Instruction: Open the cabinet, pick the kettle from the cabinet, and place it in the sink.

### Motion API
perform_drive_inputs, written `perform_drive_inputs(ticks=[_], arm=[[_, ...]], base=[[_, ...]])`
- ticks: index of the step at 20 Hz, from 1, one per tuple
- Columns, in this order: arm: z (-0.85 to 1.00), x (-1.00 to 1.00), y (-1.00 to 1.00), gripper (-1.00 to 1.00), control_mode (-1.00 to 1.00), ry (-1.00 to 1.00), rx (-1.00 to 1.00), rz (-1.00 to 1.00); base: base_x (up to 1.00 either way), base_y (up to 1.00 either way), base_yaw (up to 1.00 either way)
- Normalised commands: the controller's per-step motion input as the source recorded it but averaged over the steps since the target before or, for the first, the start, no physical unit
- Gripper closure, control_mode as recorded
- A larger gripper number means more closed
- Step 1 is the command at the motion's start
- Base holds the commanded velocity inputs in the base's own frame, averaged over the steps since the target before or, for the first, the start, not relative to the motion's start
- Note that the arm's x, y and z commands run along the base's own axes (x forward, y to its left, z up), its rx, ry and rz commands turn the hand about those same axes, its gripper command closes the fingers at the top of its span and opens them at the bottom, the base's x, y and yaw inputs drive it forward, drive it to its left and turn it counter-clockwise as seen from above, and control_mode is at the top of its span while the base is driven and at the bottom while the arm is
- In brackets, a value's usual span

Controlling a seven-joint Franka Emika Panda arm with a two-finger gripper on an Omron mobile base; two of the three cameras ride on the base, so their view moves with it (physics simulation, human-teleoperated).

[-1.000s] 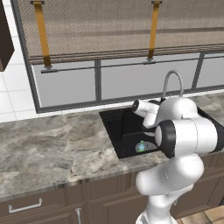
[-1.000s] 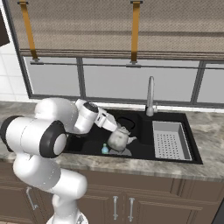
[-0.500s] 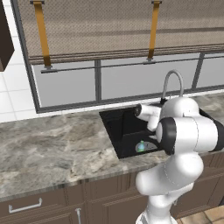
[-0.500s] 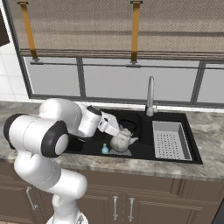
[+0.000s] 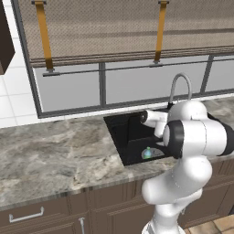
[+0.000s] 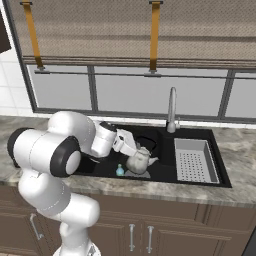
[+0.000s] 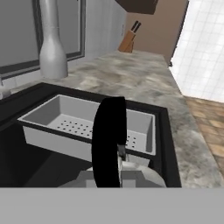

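From the right base camera I see my arm reach from the left over the marble bench (image 6: 235, 150) into the black sink (image 6: 165, 172). The kettle (image 6: 138, 162) sits inside the basin, left of the grey perforated drainer tray (image 6: 195, 160), its spout pointing right toward that tray. A small blue-green object (image 6: 120, 171) lies on the basin floor just left of the kettle. My pincer (image 6: 134, 148) is right above the kettle, at its arched handle.

On the hand camera, the kettle's black handle (image 7: 109, 142) rises as a thick dark arc straight in front of the lens, with the kettle's pale body (image 7: 131, 177) below it. My fingertips are not visible there, so I go by the pincer being almost fully closed, pinched on that thin handle. Beyond the handle I see the drainer tray (image 7: 65, 124) and, at upper left, the hanging spout end of the silver tap (image 7: 52, 48).

From the left base camera, the arm's bulk covers much of the sink (image 5: 119, 132); the tap (image 5: 179, 87) arches behind it, and a corner of the dark cabinet (image 5: 5, 41) shows at the far left.
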Motion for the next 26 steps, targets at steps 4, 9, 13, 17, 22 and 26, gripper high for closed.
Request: perform_drive_inputs(ticks=[4, 9, 13, 17, 22, 26], arm=[[-0.08, 0.03, 0.02, 1.0, -1.0, 0.0, 0.0, 0.0], [-0.05, -0.01, 0.03, 1.0, -1.0, 0.0, 0.0, 0.0], [-0.05, -0.01, 0.06, 1.0, -1.0, 0.0, 0.0, 0.0], [-0.05, -0.06, 0.2, 1.0, -1.0, 0.0, 0.0, 0.0], [-0.07, -0.04, 0.23, 1.0, -1.0, 0.0, 0.0, -0.02], [-0.04, 0.0, 0.17, 1.0, -1.0, 0.0, 0.0, -0.07]], base=[[0.0, 0.0, 0.0], [0.0, 0.0, 0.0], [0.0, 0.0, 0.0], [0.0, 0.0, 0.0], [0.0, 0.0, 0.0], [0.0, 0.0, 0.0]])
